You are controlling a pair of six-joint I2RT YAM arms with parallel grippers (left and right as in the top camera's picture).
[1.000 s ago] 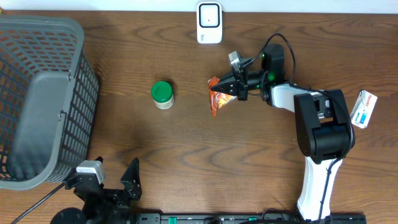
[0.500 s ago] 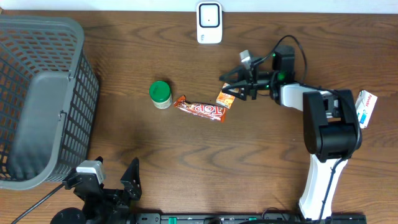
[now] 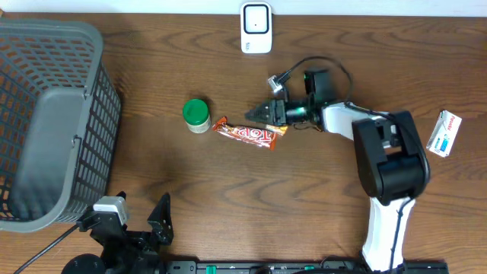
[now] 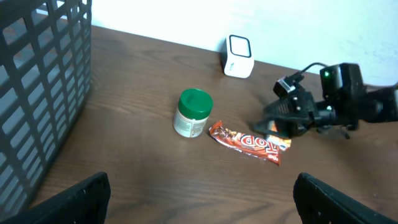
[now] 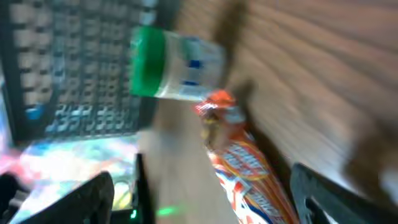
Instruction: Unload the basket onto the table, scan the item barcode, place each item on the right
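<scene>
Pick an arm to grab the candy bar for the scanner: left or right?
Right. The right fingers are open beside the candy bar's end, with the scanner close behind. The left fingers sit at the table's near edge, far from both.

Blurred view: a green-lidded jar [image 5: 171,62] just beside an orange candy bar [image 5: 245,168].

On my bench [image 3: 266,198] I count: one basket [image 3: 106,99], one green-lidded jar [image 3: 197,116], one candy bar [image 3: 247,134], one scanner [image 3: 256,27], two small boxes [image 3: 444,133].
</scene>
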